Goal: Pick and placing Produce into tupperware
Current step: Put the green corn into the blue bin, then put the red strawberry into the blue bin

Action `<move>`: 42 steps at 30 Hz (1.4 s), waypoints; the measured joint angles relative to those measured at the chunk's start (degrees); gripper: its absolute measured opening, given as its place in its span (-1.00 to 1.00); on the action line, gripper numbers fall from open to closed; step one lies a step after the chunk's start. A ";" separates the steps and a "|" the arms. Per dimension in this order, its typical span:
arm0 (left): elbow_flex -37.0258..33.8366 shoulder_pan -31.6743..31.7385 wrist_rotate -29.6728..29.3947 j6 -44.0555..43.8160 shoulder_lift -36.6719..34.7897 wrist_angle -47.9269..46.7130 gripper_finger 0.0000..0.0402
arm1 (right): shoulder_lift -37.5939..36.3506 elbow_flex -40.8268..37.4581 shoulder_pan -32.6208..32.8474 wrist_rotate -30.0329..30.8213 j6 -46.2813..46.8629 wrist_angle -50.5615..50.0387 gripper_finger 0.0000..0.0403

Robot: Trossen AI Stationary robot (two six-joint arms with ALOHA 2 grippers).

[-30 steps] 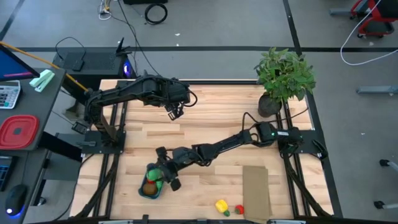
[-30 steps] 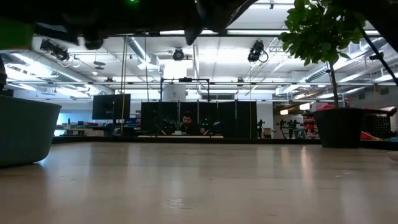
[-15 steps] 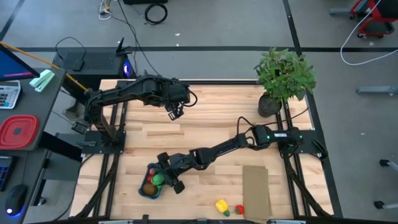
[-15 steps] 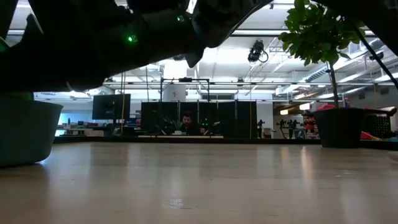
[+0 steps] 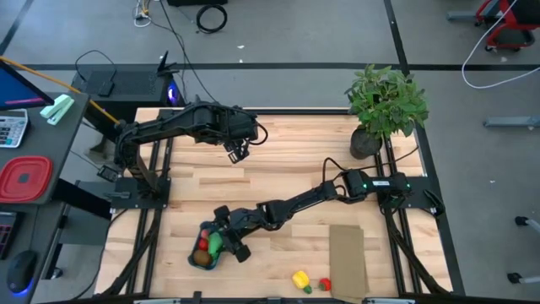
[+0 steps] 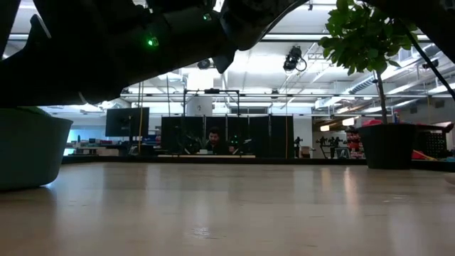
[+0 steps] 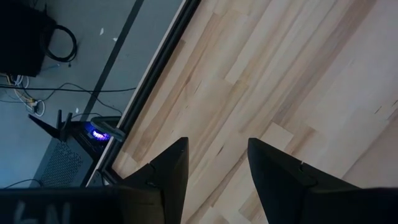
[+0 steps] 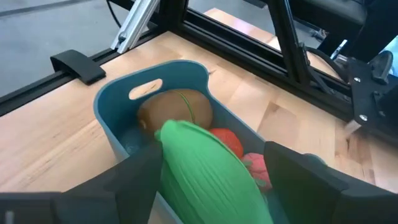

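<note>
The blue-teal tupperware [image 5: 205,252] stands near the table's front left and also shows in the right wrist view [image 8: 112,121]. It holds a brown round piece [image 8: 177,111], a red piece, a pink piece and a green ribbed piece. My right gripper [image 5: 223,242] is over the tupperware, part open around the green ribbed piece [image 8: 205,171]. A yellow piece [image 5: 299,278], a small red piece [image 5: 325,285] and a tiny green piece [image 5: 309,289] lie at the front edge. My left gripper [image 5: 236,153] hangs open and empty over the far left of the table. My right gripper has the green piece's two long sides [image 8: 166,163] between its two open fingers, which lie along the piece. The fingers slant down from the table's right side. The piece's far end is over the tupperware's brown and red pieces; whether it touches them I cannot tell.
A flat brown cardboard rectangle [image 5: 347,260] lies at the front right. A potted plant [image 5: 384,105] stands at the far right corner. A red square container [image 5: 24,179] sits on the side desk at the left. Bare wood lies between the arms.
My right gripper has gone down and a little toward the table's near edge with the green piece, which now lies in the tupperware. In the last half second it has kept nearly still.
</note>
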 joint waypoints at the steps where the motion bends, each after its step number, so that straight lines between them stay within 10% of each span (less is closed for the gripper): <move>1: 0.00 -0.01 0.00 -0.01 0.00 0.00 -0.14 | 0.00 0.00 0.00 0.05 0.00 0.04 0.47; 12: 0.02 0.02 2.80 -1.53 0.02 0.01 -0.14 | -7.46 1.18 0.02 0.37 4.22 -10.43 0.50; 29: 0.02 -1.25 5.53 -9.22 0.02 0.04 -0.14 | -30.99 1.05 5.16 4.16 33.27 -92.73 0.34; 42: 0.02 -12.88 20.48 -9.09 0.02 10.58 -0.14 | -51.76 -7.69 16.84 20.54 56.87 -92.34 0.30</move>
